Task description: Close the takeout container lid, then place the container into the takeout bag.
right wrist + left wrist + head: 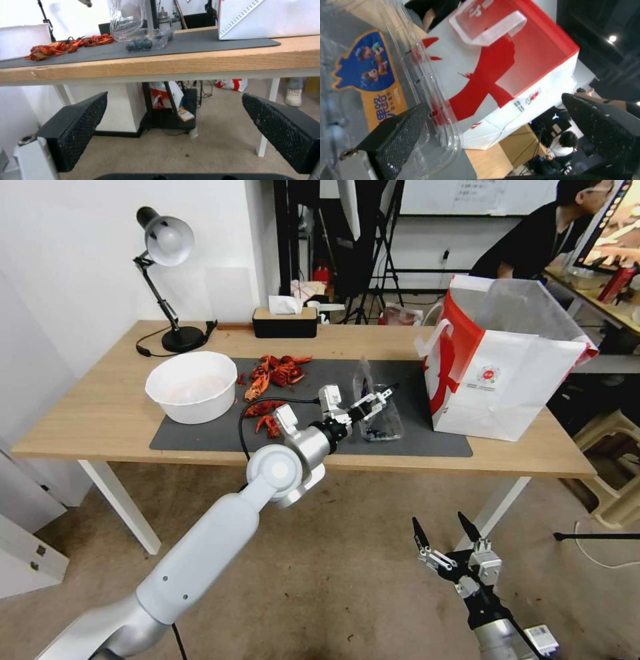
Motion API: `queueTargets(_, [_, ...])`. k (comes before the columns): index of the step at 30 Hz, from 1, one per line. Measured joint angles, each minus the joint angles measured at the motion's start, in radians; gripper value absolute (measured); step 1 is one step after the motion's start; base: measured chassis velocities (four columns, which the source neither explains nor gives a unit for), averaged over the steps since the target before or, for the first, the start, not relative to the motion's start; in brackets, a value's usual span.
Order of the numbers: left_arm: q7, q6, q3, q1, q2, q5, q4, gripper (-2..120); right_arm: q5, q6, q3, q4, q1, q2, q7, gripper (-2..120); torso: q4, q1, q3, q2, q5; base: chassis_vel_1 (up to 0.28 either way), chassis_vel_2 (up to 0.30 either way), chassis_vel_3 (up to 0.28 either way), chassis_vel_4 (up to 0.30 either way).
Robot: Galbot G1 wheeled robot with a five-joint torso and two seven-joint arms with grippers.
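The takeout container (381,432) is a small clear clamshell with dark blueberries, lying on the grey mat (200,437). Its lid (365,375) stands open and upright. My left gripper (383,399) is open right at the lid, just above the tray. In the left wrist view the lid (370,75) bears a blue and orange sticker, and its clear rim runs beside one of the fingers (396,137) of the left gripper (493,102). The takeout bag (500,373) stands open to the right. My right gripper (438,520) hangs open below the table's front edge, facing the container (146,37).
A white bowl (192,385) and red crayfish shells (273,373) lie left of the container. A desk lamp (167,280) and a tissue box (285,320) stand at the back. The table's front edge (166,67) is just above my right gripper (173,130).
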Motion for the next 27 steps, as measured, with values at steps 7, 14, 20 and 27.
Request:
queueTargets(7, [-0.025, 0.001, 0.043, -0.033, -0.036, -0.029, 0.060, 84, 0.001, 0.000, 0.000, -0.001, 0.001, -0.001, 0.000, 100, 0.0000, 0.000, 0.000, 0.000, 0.0000, 0.000, 0.000, 0.000, 0.000])
queueTargets(14, [-0.148, 0.011, 0.065, -0.060, -0.063, -0.018, 0.101, 63, 0.005, 0.001, 0.005, 0.018, -0.007, -0.003, -0.005, 100, -0.0002, 0.000, 0.000, 0.000, -0.0001, 0.000, 0.000, 0.000, 0.000])
queueTargets(20, [-0.245, 0.036, 0.078, -0.072, -0.056, 0.017, 0.106, 40, 0.014, -0.004, 0.011, 0.038, -0.005, -0.013, -0.005, 100, 0.0000, 0.000, 0.000, 0.000, -0.0001, 0.000, 0.000, 0.000, 0.000])
queueTargets(27, [-0.301, 0.082, 0.093, -0.086, -0.033, 0.071, 0.094, 11, 0.095, -0.075, 0.044, 0.097, 0.015, -0.039, -0.040, 100, 0.0001, 0.000, 0.000, 0.000, -0.0002, 0.000, 0.000, 0.000, 0.000])
